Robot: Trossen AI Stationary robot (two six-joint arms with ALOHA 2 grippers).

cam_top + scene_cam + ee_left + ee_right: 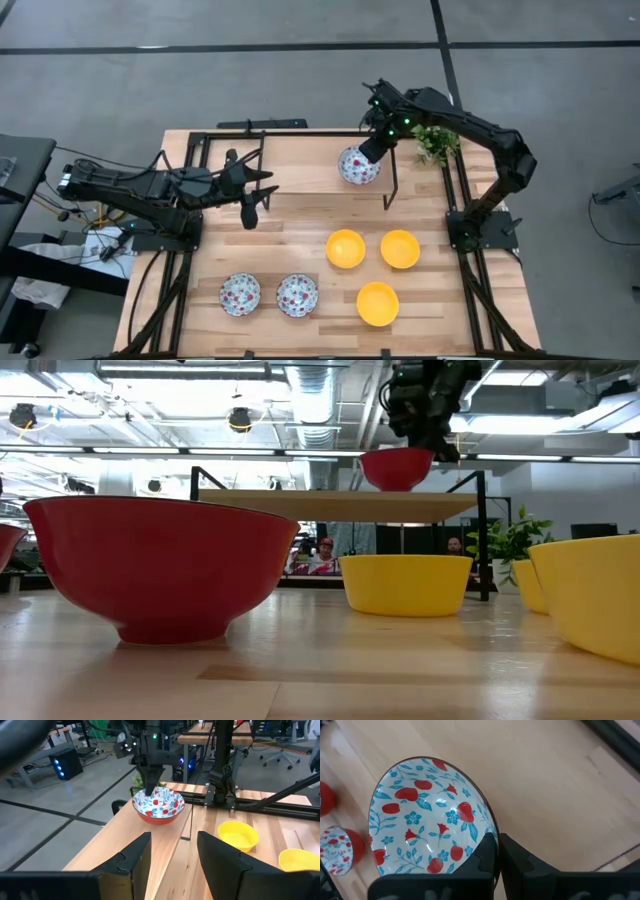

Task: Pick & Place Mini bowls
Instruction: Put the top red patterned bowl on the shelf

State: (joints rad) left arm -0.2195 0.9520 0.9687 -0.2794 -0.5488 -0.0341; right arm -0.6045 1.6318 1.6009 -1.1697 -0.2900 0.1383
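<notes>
Nearest the low camera stands a red-outside floral mini bowl (160, 565) on the pale wooden table (300, 200), one of two floral bowls at seven o'clock in the high view (240, 294) (297, 295). Three glossy yellow mini bowls (345, 248) (400, 249) (378, 303) sit grouped at five o'clock. At nine o'clock the left gripper (255, 190) hangs empty above the wood, its fingers (131, 860) parted. Farthest, at twelve o'clock, the right gripper (372, 148) pinches the rim of the third floral bowl (427, 817) with its fingers (487, 852) closed, holding it above a raised wooden shelf (340, 505). A green potted plant (435, 142) stands at one o'clock.
</notes>
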